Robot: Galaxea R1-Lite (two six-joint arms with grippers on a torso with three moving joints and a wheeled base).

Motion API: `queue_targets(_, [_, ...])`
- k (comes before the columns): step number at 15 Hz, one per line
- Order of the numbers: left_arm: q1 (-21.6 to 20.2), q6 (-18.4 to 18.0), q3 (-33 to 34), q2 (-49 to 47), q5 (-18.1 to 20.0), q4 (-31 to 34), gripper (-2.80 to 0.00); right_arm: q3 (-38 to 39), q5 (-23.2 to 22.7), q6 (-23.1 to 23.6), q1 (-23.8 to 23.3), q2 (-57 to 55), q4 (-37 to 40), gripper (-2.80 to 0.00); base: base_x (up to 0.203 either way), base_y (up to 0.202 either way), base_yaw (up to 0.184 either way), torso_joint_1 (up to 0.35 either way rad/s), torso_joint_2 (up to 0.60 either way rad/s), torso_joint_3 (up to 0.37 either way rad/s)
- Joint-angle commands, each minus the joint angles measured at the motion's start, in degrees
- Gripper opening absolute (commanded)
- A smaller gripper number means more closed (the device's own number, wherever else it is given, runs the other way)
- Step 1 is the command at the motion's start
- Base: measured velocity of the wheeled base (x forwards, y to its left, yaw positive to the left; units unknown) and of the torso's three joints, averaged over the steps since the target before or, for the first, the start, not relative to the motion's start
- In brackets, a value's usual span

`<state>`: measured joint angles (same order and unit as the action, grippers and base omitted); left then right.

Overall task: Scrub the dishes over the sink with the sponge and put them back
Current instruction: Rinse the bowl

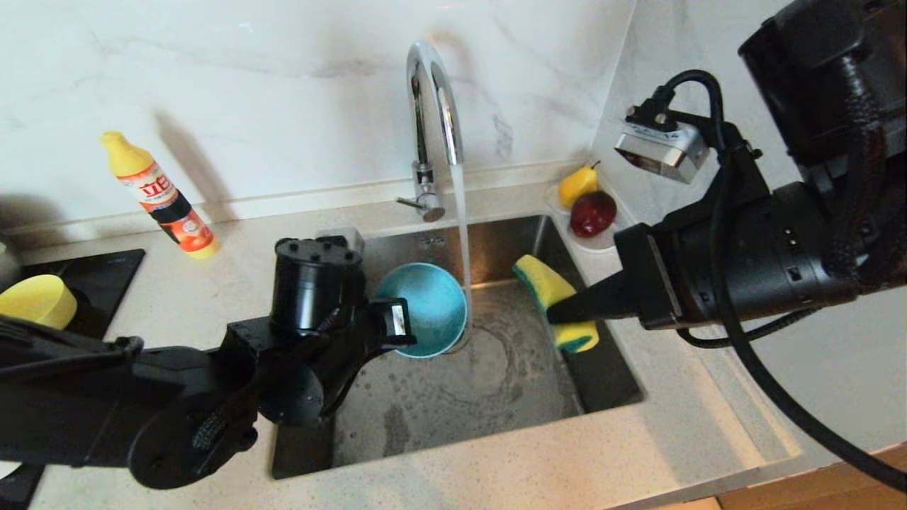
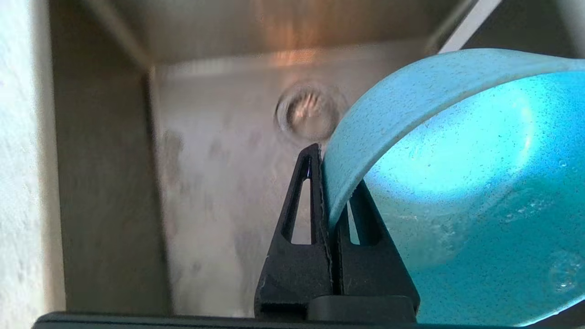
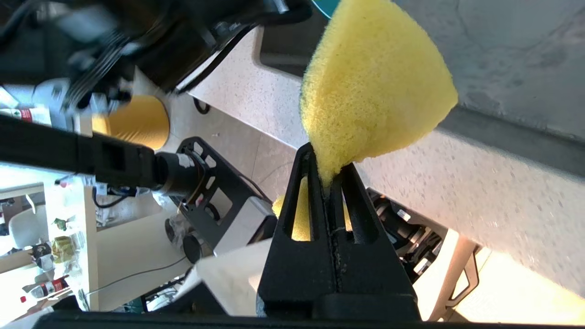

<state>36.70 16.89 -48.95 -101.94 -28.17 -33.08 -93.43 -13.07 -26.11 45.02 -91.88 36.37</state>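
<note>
My left gripper [image 1: 397, 322] [image 2: 331, 183] is shut on the rim of the light blue bowl [image 1: 425, 308] [image 2: 457, 183], which it holds tilted over the sink [image 1: 453, 397] next to the running water from the tap [image 1: 432, 99]. One finger sits outside the bowl wall and one inside. To the right, my right gripper [image 1: 560, 312] [image 3: 327, 169] is shut on the narrow end of the yellow sponge [image 1: 553, 297] [image 3: 374, 82], green layer at the edge, above the sink's right side. A yellow bowl [image 1: 35, 301] sits upside down at the far left. The drain [image 2: 306, 114] lies below the blue bowl.
A yellow and orange detergent bottle [image 1: 163, 198] stands on the counter at the back left. At the back right corner a white saucer [image 1: 595, 241] carries a yellow pear [image 1: 577, 184] and a dark red fruit [image 1: 594, 212]. A black hob [image 1: 106, 276] lies at the left.
</note>
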Motion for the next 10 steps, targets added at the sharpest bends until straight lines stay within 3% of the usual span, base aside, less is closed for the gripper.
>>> queue_targets(1, [-1.3, 3.7, -6.4, -3.5, 0.5, 8.9, -2.80, 2.5, -0.1, -0.2, -0.1, 2.9, -0.1, -2.80, 0.000, 0.000, 0.000, 0.000, 0.00, 0.000])
queue_targets(7, [-5.2, 19.5, -33.1, -13.3, 12.0, 44.0, -2.80, 7.8, -0.3, 0.1, 0.0, 4.9, -0.4, -2.80, 0.000, 0.000, 0.000, 0.000, 0.00, 0.000])
queue_targets(10, [-6.7, 24.7, -43.0, -21.3, 14.5, 53.3, -2.80, 10.0, -0.5, 0.2, 0.0, 5.3, -0.7, -2.80, 0.000, 0.000, 0.000, 0.000, 0.00, 0.000])
